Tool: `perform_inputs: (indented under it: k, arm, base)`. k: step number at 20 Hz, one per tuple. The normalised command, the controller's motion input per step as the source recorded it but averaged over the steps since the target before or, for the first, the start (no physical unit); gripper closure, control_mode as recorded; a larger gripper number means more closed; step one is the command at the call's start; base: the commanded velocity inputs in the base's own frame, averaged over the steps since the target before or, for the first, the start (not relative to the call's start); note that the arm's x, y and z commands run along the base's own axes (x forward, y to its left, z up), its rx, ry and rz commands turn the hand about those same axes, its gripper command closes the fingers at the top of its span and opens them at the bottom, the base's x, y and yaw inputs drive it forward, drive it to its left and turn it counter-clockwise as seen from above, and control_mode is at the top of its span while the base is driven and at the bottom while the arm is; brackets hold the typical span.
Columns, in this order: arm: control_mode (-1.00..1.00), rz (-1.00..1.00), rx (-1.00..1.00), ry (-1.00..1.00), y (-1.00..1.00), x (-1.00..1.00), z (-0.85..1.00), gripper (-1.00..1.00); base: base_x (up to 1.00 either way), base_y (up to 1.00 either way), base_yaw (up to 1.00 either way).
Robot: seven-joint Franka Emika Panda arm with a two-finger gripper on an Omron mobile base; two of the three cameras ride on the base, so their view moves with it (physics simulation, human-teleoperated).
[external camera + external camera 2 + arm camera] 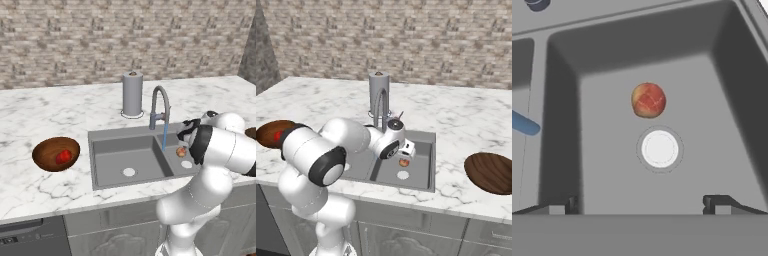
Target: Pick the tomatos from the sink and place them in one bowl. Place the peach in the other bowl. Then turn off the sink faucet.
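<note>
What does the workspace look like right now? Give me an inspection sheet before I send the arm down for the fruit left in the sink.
Surface: white marble counter, grey double-basin sink set into it.
Job's things: peach lies on the floor of the right basin, just beside the white drain, apart from it. Left bowl holds red tomato; how many, cannot tell. Right bowl looks empty. Faucet running, blue stream falling into the sink.
Clutter: grey upright cylinder behind the sink.
Grippers: gripper open, above the right basin, holding nothing.
Cables: nothing seen.
Surroundings: brick wall, cabinets below the counter.
</note>
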Motion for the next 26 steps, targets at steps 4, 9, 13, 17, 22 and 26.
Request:
perform_inputs:
  k: [4,9,13,17,22,26]
  arm:
    - [-1.00,0.00,0.00,0.00,-0.06,0.13,-0.17,-1.00]
    - [-1.00,0.00,0.00,-0.04,-0.01,0.16,-0.23,-1.00]
    - [-1.00,0.00,0.00,-0.04,-0.02,0.21,-0.24,-1.00]
    - [-1.00,0.00,0.00,-0.02,-0.11,0.14,-0.17,-1.00]
    - [-1.00,0.00,0.00,0.00,-0.17,0.14,-0.10,-1.00]
    - [-1.00,0.00,0.00,0.00,-0.01,0.21,-0.10,-1.00]
  base:
    - [0.00,0.00,0.00]
    - [0.00,0.00,0.00]
    - [0.00,0.00,0.00]
    - [0.00,0.00,0.00]
    - [0.00,0.00,0.00]
    - [0.00,0.00,0.00]
